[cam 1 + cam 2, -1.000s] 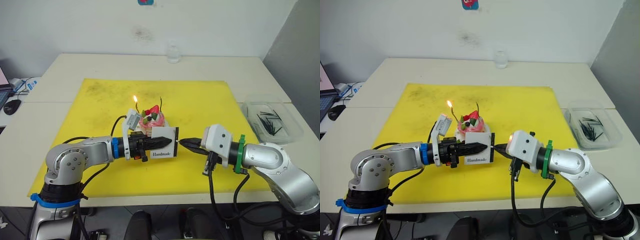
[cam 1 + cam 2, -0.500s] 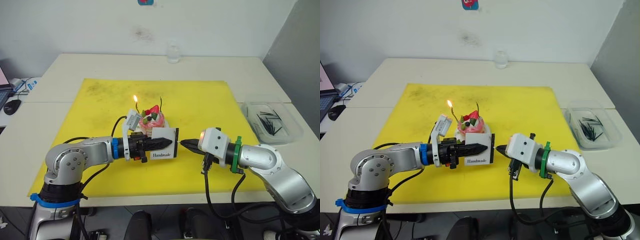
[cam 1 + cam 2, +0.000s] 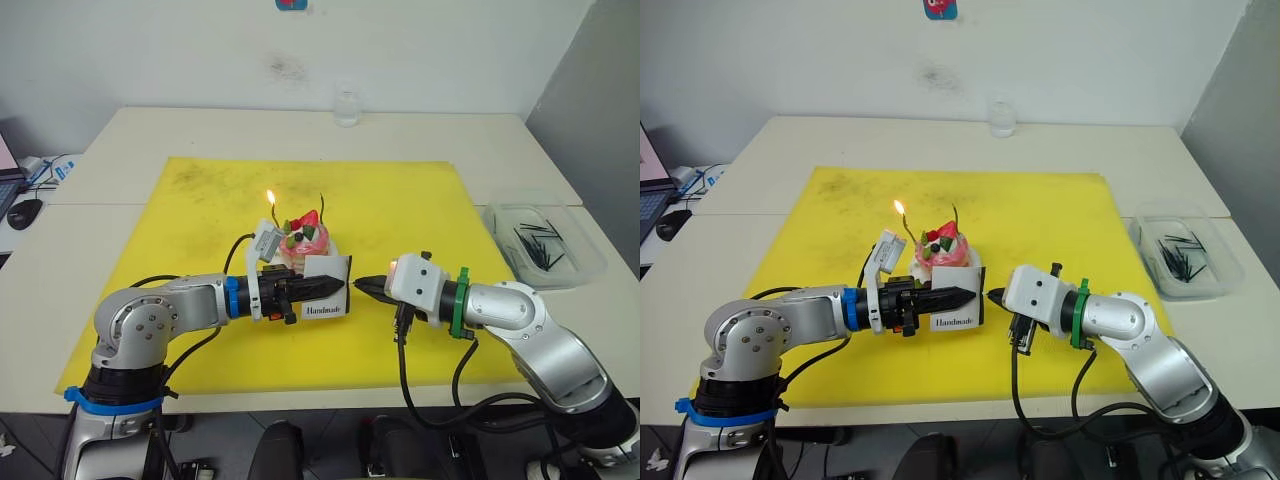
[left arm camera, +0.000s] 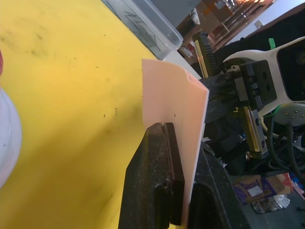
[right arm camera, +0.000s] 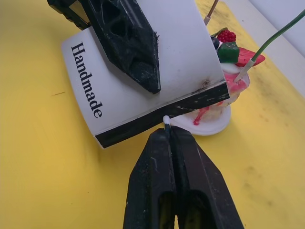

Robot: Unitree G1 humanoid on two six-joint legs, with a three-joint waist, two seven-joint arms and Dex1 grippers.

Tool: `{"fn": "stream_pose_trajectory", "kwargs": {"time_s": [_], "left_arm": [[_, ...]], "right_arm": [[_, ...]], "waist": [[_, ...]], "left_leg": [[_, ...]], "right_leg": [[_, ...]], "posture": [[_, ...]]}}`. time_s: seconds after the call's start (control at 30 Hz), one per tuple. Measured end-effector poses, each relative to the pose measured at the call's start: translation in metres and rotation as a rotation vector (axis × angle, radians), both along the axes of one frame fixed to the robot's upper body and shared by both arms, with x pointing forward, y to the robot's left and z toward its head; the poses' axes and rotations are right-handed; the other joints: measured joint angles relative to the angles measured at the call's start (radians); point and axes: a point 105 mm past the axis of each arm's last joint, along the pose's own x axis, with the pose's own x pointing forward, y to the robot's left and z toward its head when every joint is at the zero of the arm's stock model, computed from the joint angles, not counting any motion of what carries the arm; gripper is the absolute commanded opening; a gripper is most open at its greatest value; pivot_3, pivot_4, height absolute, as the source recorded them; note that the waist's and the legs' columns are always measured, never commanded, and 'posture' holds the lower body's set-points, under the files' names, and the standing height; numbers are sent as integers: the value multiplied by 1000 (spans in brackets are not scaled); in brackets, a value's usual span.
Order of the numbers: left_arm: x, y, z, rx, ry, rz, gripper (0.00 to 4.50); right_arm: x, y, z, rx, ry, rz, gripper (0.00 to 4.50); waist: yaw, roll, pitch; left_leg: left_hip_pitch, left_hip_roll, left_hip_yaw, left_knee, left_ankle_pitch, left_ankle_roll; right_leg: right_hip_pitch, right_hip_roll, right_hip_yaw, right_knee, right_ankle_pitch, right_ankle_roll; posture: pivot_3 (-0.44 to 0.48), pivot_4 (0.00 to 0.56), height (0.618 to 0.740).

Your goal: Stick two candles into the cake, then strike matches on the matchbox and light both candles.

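The cake [image 3: 303, 240] stands on the yellow mat [image 3: 400, 200], with two thin candles in it. The left candle [image 3: 271, 213] burns with a small flame; the right candle [image 3: 322, 207] is unlit. Just in front of the cake, my left gripper [image 3: 338, 285] is shut on the white matchbox [image 3: 327, 287], holding it upright with its black strip [image 5: 162, 114] facing right. My right gripper [image 3: 362, 285] is shut on a match [image 5: 166, 120], whose white head touches the strip.
A clear plastic box [image 3: 545, 245] holding several dark matches sits at the right, off the mat. A small glass [image 3: 346, 105] stands at the table's far edge. A computer mouse [image 3: 22, 212] lies at the far left.
My right gripper has moved left towards the matchbox, bringing the match head up against the black strip. The left arm and the matchbox have stayed almost still. The flame still burns.
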Motion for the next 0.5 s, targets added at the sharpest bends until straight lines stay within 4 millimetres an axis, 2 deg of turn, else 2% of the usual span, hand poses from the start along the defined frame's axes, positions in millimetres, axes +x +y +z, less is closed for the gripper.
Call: {"fn": "stream_pose_trajectory", "kwargs": {"time_s": [0.17,0.27,0.33,0.4,0.5], "left_arm": [[3,-2,0,-4,-12,2,0],[14,-6,23,-30,-119,-2,0],[19,4,35,4,-187,17,0],[21,19,39,56,-219,43,0],[19,29,40,85,-236,46,0]], "right_arm": [[-7,-6,3,-39,-1,69,12],[-38,-10,-7,-110,71,236,12],[-46,-24,-11,-159,116,261,12],[-45,-36,-4,-184,120,249,12],[-40,-37,11,-153,77,243,12]], "waist": [[1,0,0],[12,-1,1],[15,-1,1],[7,-1,1],[4,-1,1]], "left_leg": [[0,-1,0,0,0,0],[-1,-1,0,0,0,0],[0,-1,1,0,0,0],[1,0,1,0,0,0],[1,0,0,0,0,0]], "right_leg": [[0,0,0,0,0,0],[0,1,-1,-1,0,0],[0,2,0,-1,0,0],[0,1,1,-1,0,0],[0,1,-1,0,0,0]], "posture": [[0,150,740],[0,150,740],[0,150,740],[0,150,740],[0,150,740]]}}
